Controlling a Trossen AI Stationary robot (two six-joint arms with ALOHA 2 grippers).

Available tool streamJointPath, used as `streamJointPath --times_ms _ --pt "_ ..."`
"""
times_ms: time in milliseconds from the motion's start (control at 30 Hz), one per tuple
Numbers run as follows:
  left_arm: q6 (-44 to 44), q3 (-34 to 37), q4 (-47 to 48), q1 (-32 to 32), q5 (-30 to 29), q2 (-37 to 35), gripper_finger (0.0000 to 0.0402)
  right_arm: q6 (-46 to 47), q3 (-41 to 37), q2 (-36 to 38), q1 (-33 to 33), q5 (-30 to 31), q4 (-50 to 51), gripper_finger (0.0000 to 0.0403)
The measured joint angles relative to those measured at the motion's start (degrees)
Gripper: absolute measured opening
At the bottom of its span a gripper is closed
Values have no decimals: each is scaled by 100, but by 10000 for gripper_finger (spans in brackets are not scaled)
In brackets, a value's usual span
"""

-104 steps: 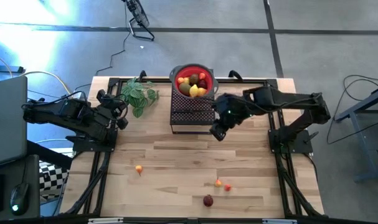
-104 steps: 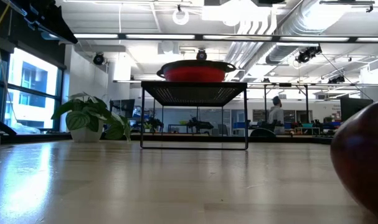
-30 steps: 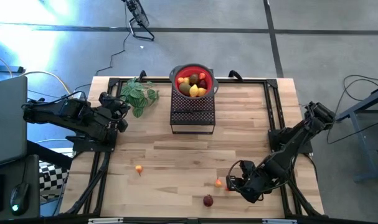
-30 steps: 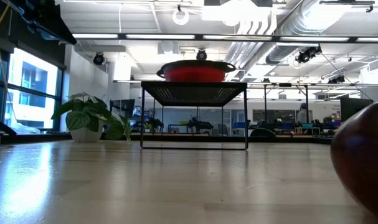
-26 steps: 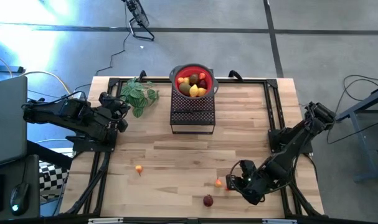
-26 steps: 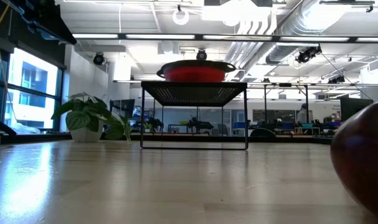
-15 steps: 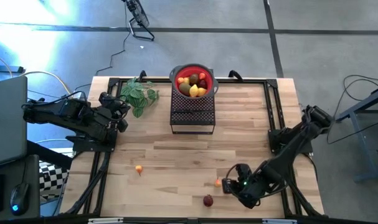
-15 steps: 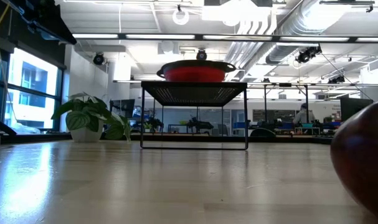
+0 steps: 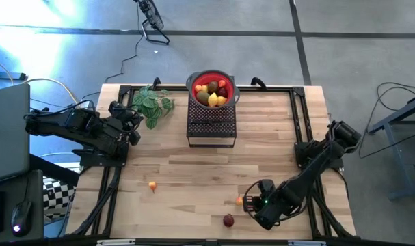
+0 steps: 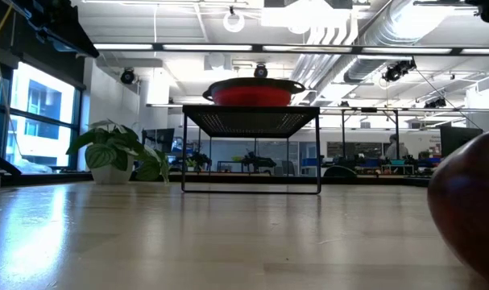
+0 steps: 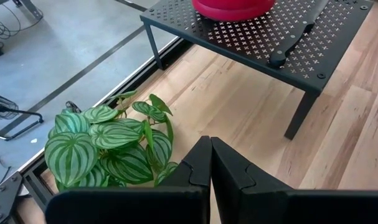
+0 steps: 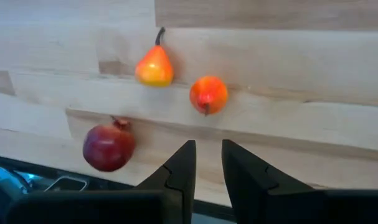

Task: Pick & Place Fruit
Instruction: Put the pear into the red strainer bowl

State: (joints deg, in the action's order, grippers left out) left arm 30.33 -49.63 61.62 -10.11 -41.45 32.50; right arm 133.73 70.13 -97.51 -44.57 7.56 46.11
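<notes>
Right pincer is low over the near right part of the pale wooden plank table, fingers a narrow gap apart, holding nothing. In the right wrist view the finger tips point at three loose fruit on the table: a small yellow-orange pear with a stem, a small round orange-red fruit just beside it, and a dark red pomegranate-like ball a little apart, close to the table's edge. None of them touches the fingers.

High view: the pear sits just beside the pincer, the dark red ball near the front edge. The round orange-red fruit isn't visible there. One more small orange fruit lies alone on the left half, well apart from the others.

Remaining fruit, yellow, olive-brown and red pieces, are piled in the red round bowl, which stands on a black perforated metal stand at the back middle of the table.

Left pincer is pressed together, empty, parked at the left edge next to the green striped leafy plant.
</notes>
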Motion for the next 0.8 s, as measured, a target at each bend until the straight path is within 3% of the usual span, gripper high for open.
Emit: streamJointPath --times_ms 800 --pt "-2 0 5 -1 -24 0 0 -50 0 -674 10 150 -236 70"
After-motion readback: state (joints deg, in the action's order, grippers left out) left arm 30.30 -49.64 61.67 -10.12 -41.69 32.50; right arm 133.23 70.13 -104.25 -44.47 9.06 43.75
